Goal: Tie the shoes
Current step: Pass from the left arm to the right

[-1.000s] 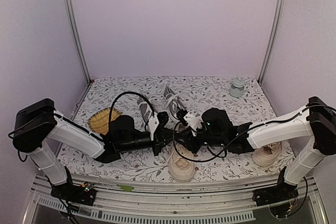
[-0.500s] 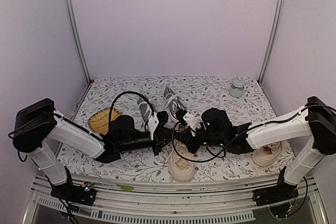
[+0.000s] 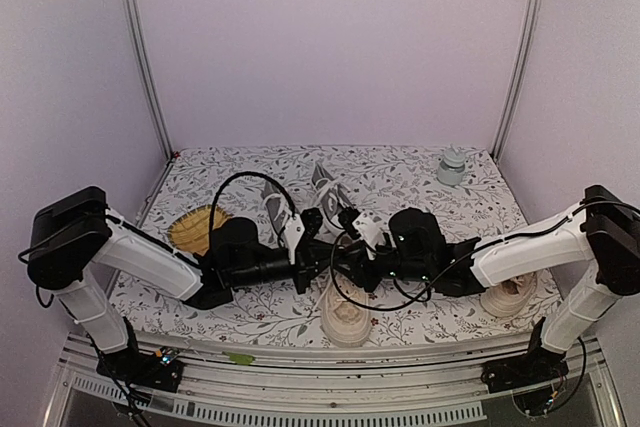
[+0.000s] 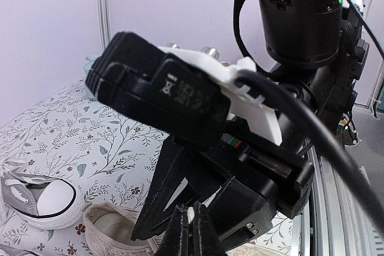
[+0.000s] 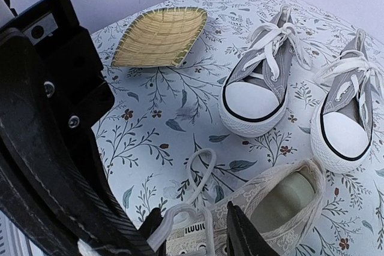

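Observation:
A cream shoe (image 3: 345, 315) lies near the front edge, under both grippers, which meet above it. My left gripper (image 4: 192, 232) is shut on a bit of its white lace (image 4: 193, 215). My right gripper (image 5: 195, 235) is open, its fingers (image 5: 241, 232) astride a lace loop (image 5: 191, 220) over the cream shoe's (image 5: 282, 199) tongue. A second loop (image 5: 201, 169) rests on the table. The two grey shoes (image 5: 259, 91) (image 5: 348, 125) stand behind, laces tied. The other cream shoe (image 3: 508, 294) sits under the right arm.
A woven straw dish (image 3: 197, 228) lies at the left, beside the left arm. A small grey jar (image 3: 452, 168) stands at the back right. The flowered cloth (image 3: 400, 172) covers the table, and metal posts and walls close it in.
Both wrists have risen slightly over the cream shoe. The left gripper stays shut on the lace.

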Available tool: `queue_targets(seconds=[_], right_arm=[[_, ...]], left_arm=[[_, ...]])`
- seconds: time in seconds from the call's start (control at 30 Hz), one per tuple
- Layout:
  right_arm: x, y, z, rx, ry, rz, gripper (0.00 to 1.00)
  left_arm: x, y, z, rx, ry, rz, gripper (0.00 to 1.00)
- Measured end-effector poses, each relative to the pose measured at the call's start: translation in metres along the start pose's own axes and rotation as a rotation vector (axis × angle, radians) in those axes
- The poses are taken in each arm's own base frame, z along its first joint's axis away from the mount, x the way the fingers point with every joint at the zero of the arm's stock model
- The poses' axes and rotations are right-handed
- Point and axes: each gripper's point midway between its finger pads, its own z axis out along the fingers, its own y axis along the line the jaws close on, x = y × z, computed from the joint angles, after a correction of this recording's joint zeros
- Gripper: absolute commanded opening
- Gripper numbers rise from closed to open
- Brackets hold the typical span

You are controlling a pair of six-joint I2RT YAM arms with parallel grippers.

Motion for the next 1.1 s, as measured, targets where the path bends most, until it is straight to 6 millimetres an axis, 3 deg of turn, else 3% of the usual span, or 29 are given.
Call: queue_targets(seconds=[0.33,0.4,0.57,0.73,0.83,0.93,1.03,1.1], right_arm=[[0.003,-0.001,0.005,0.003,-0.021,0.004,0.42],[0.004,-0.003,0.004,0.009,-0.025,0.008,0.38],[0.003,-0.005,0.003,0.022,-0.038,0.015,0.13],[0.0,-0.005,0.0,0.023,-0.051,0.017,0.02],[-0.001,-0.004,-0.006,0.021,-0.061,0.008,0.01],[0.001,-0.002,-0.011,0.005,-0.052,-0.012,0.01],[0.007,0.003,-0.013,-0.026,-0.025,-0.037,0.01],[0.014,0.006,-0.013,-0.056,0.011,-0.049,0.01]], left_arm=[[-0.004,-0.003,0.003,0.028,-0.021,-0.037,0.0],[-0.003,-0.005,0.003,0.038,-0.017,-0.045,0.0],[-0.004,-0.005,0.005,0.044,-0.02,-0.061,0.0],[-0.005,-0.004,0.005,0.042,-0.023,-0.073,0.0],[-0.005,-0.005,0.004,0.049,-0.022,-0.078,0.01],[-0.004,-0.006,0.004,0.054,-0.019,-0.081,0.37],[-0.002,-0.004,0.002,0.049,0.007,-0.064,0.56],[-0.005,-0.002,-0.004,0.04,0.03,-0.042,0.62]])
